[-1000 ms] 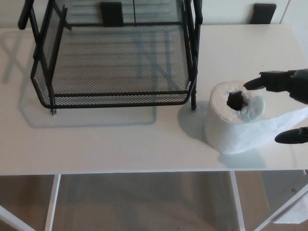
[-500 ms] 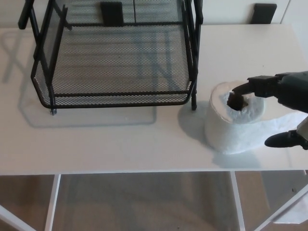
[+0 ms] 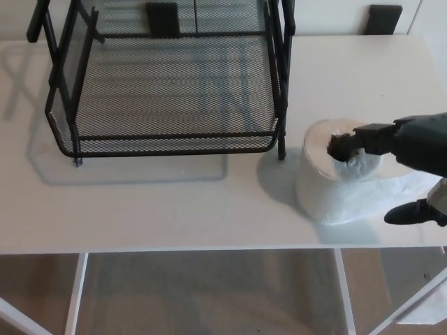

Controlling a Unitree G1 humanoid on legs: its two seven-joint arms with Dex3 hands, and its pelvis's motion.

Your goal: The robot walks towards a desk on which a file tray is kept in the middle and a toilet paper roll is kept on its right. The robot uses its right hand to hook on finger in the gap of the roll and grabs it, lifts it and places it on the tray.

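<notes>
Right hand [image 3: 413, 143] fingers [image 3: 367, 137] apart, one hooked in core of toilet paper roll [image 3: 325, 188] on counter [image 3: 174, 202] just right of file tray [image 3: 167, 136]; risk: unclamped, roll tips or loose tail [image 3: 412, 183] snags on lifting

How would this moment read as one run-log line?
phase: hook; right hand: open, finger in core of toilet paper roll; roll: upright on desk, right of file tray; left hand: not in view

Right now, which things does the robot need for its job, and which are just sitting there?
For the job: toilet paper roll, black mesh file tray, right hand.
Just sitting there: dark block behind the tray, dark block at far right.
</notes>
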